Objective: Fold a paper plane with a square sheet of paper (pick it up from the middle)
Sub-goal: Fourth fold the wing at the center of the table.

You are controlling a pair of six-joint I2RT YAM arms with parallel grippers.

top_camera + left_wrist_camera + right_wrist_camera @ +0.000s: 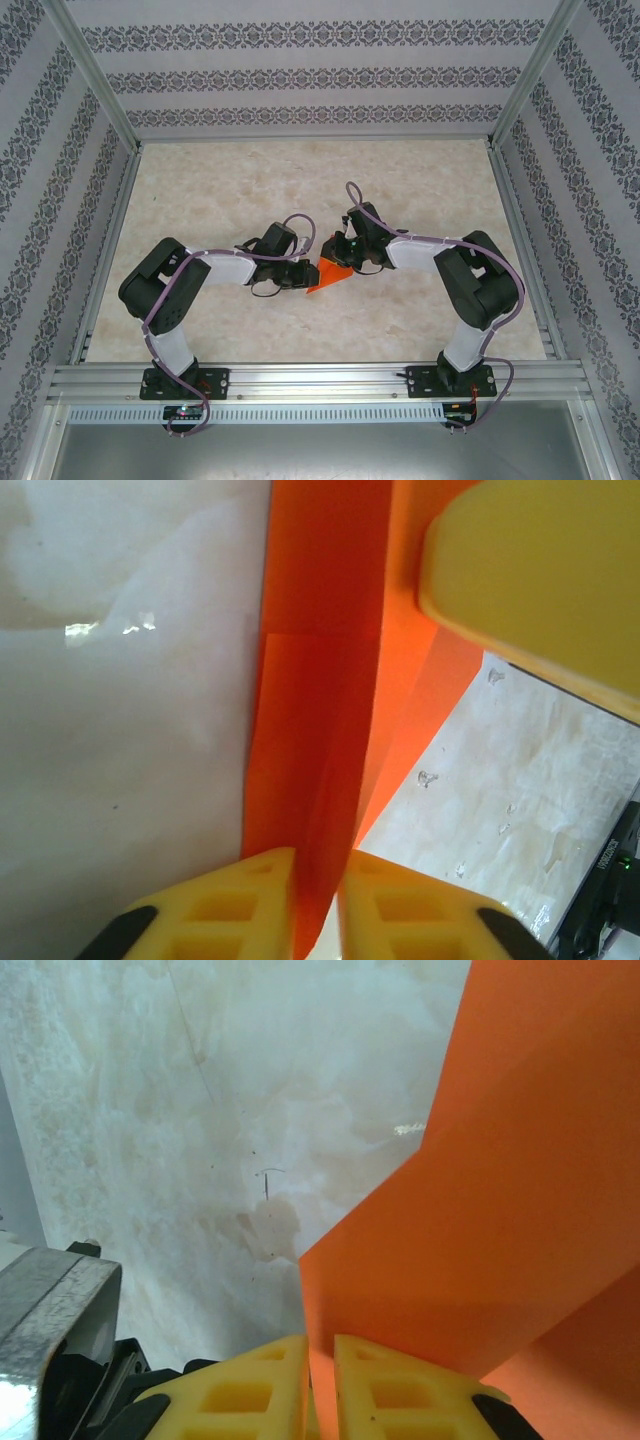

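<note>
marble table [300, 180], orange paper [326, 279] partly hidden

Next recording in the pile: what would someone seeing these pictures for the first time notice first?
The bright orange paper, folded with sharp creases, stands out at mid-table where the two arms meet over the pale marble-look table. Up close it passes between the yellow fingers of the left hand, and the right hand pinches its far end.

walls [300, 75]: damask-striped wallpaper; tabletop [250, 170]: pale marble; frame [320, 378]: aluminium rails; light: even
</note>
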